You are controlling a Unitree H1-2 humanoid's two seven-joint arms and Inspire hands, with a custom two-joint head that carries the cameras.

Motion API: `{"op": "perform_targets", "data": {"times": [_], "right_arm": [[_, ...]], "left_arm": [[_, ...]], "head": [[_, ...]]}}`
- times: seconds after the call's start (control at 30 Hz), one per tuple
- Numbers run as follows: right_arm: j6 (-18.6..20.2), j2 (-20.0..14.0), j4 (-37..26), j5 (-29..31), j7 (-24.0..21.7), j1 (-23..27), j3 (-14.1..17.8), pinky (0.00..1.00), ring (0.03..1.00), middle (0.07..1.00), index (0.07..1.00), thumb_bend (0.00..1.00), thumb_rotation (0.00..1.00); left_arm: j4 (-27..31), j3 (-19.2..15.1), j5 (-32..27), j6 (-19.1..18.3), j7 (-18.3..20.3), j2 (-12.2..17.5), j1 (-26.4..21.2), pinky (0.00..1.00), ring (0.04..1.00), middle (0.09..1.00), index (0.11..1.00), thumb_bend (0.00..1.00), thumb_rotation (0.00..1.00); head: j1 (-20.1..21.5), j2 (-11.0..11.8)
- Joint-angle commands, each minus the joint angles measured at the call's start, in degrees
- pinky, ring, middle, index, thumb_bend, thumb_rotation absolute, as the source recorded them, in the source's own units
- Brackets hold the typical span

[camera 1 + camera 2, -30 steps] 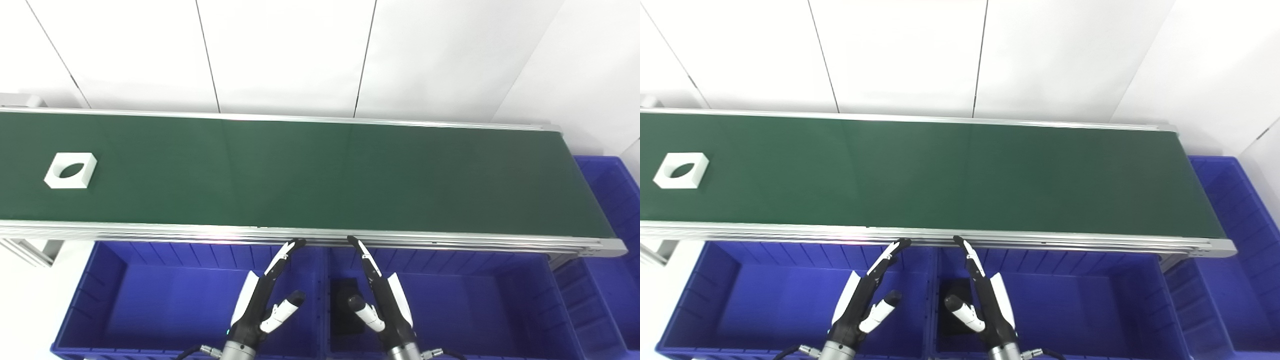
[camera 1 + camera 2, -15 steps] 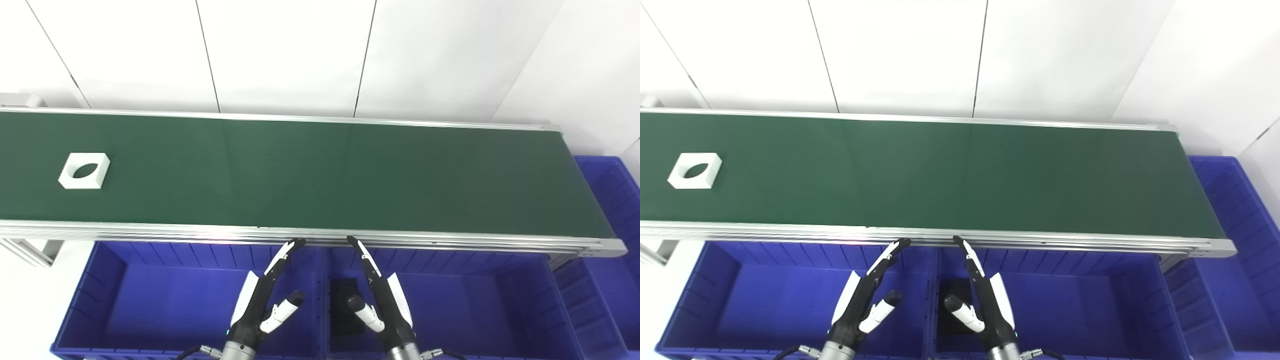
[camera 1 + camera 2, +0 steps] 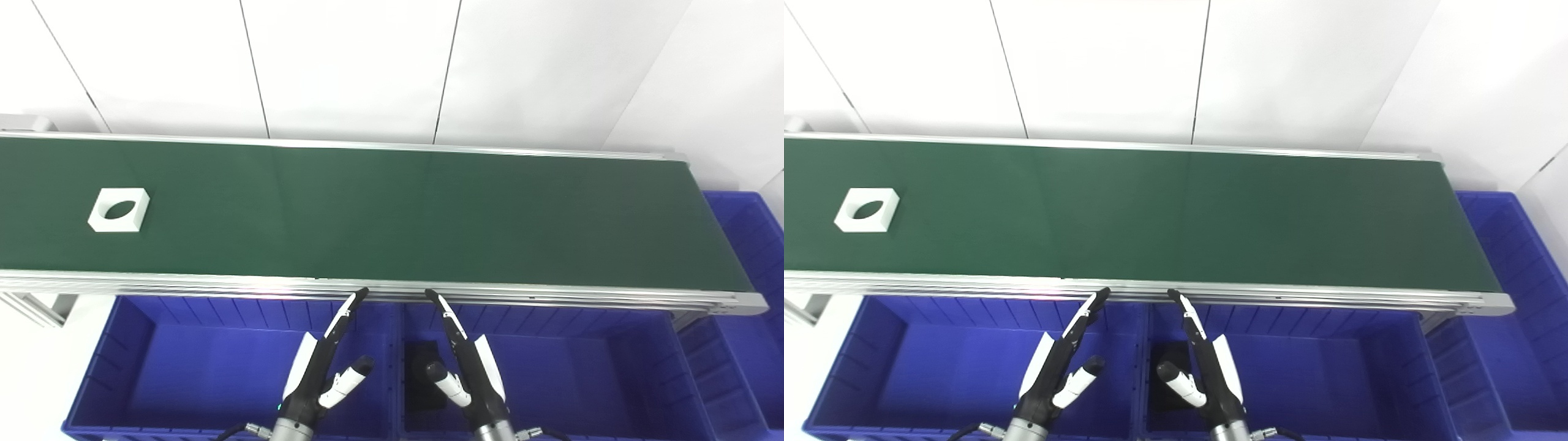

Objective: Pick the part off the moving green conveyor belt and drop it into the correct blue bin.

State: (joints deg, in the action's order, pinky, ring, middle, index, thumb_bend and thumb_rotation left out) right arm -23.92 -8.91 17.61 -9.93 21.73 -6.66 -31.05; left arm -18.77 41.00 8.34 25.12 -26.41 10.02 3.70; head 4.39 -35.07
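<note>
A white square part with a round hole (image 3: 119, 211) lies flat on the green conveyor belt (image 3: 392, 214) near its left end. My left hand (image 3: 324, 361) is open and empty, fingers straight, held over the left blue bin (image 3: 184, 361) just below the belt's front rail. My right hand (image 3: 465, 361) is open and empty over the middle blue bin (image 3: 582, 367), mirrored beside the left one. Both hands are far right of the part. A dark flat object (image 3: 422, 383) lies in the middle bin under the right hand.
A third blue bin (image 3: 750, 294) stands at the belt's right end. An aluminium rail (image 3: 392, 288) runs along the belt's front edge. White wall panels stand behind the belt.
The white part has ridden the belt to the right. The left hand's fingertips have edged slightly up toward the rail. The right hand has not moved.
</note>
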Motion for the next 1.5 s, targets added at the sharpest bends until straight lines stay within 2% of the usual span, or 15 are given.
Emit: {"op": "perform_targets", "data": {"times": [0.0,0.17,0.27,0.5,0.63,0.93,1.1,1.3,1.4,1.47], "right_arm": [[-3.0,0.2,-1.4,-0.6,0.2,0.6,-0.1,1.0,0.994,0.974,0.957,0.94,1.0],[-3.0,0.2,-1.0,-0.5,0.2,0.8,-0.2,1.0,0.995,0.974,0.958,0.94,1.0],[-3.0,0.3,-0.9,-0.3,0.0,0.7,0.1,1.0,0.996,0.974,0.956,0.94,1.0],[-3.0,-0.2,0.4,0.4,0.3,1.0,-0.1,0.99,0.987,0.967,0.956,0.93,1.0],[-3.0,-0.8,1.0,0.0,0.6,1.3,-0.3,1.0,0.989,0.973,0.966,0.93,1.0],[-3.0,-1.2,1.7,0.9,-0.4,1.1,-0.1,1.0,1.0,0.982,0.974,0.92,1.0],[-3.0,-1.3,2.1,1.4,-0.5,1.2,0.0,1.0,1.0,0.983,0.974,0.92,1.0],[-3.0,-1.3,2.5,1.9,-0.9,1.2,0.1,1.0,1.0,0.985,0.975,0.92,1.0],[-3.0,-1.4,2.4,1.8,-0.8,1.3,0.1,1.0,1.0,0.985,0.978,0.92,1.0],[-3.0,-1.3,2.3,1.6,-0.6,1.3,0.1,1.0,1.0,0.983,0.976,0.92,1.0]], "left_arm": [[1.8,-0.4,0.3,1.8,-0.3,-0.1,-0.6,0.95,0.97,0.973,0.966,0.77,1.0],[1.7,-0.6,0.0,1.8,0.4,-0.1,-0.6,0.95,0.971,0.973,0.969,0.75,1.0],[1.4,-0.5,0.1,1.8,0.4,-0.2,-0.7,0.94,0.967,0.971,0.967,0.74,1.0],[-0.4,0.2,0.8,1.8,-0.5,-0.7,-1.2,0.94,0.962,0.966,0.96,0.75,1.0],[-1.4,0.2,1.0,1.8,-0.9,-1.2,-1.5,0.92,0.953,0.958,0.946,0.77,1.0],[-3.0,0.6,1.0,1.8,-1.3,-1.8,-2.2,0.86,0.913,0.933,0.919,0.79,1.0],[-3.1,0.6,0.9,1.8,-1.1,-2.1,-2.1,0.85,0.904,0.92,0.912,0.8,0.99],[-3.1,1.4,2.0,1.8,-2.4,-2.0,-2.4,0.86,0.901,0.916,0.909,0.77,0.99],[-2.7,2.7,2.7,1.8,-3.5,-1.5,-3.0,0.88,0.9,0.914,0.906,0.81,0.97],[0.3,3.6,4.5,1.8,-4.4,-0.6,-3.2,0.87,0.885,0.903,0.903,0.83,0.97]], "head": [[0.0,0.0],[0.0,0.1],[-1.0,0.9],[-6.5,3.6],[-8.2,4.6],[-9.2,6.6],[-9.8,7.0],[-10.2,7.0],[-10.2,7.0],[-11.3,6.8]]}}
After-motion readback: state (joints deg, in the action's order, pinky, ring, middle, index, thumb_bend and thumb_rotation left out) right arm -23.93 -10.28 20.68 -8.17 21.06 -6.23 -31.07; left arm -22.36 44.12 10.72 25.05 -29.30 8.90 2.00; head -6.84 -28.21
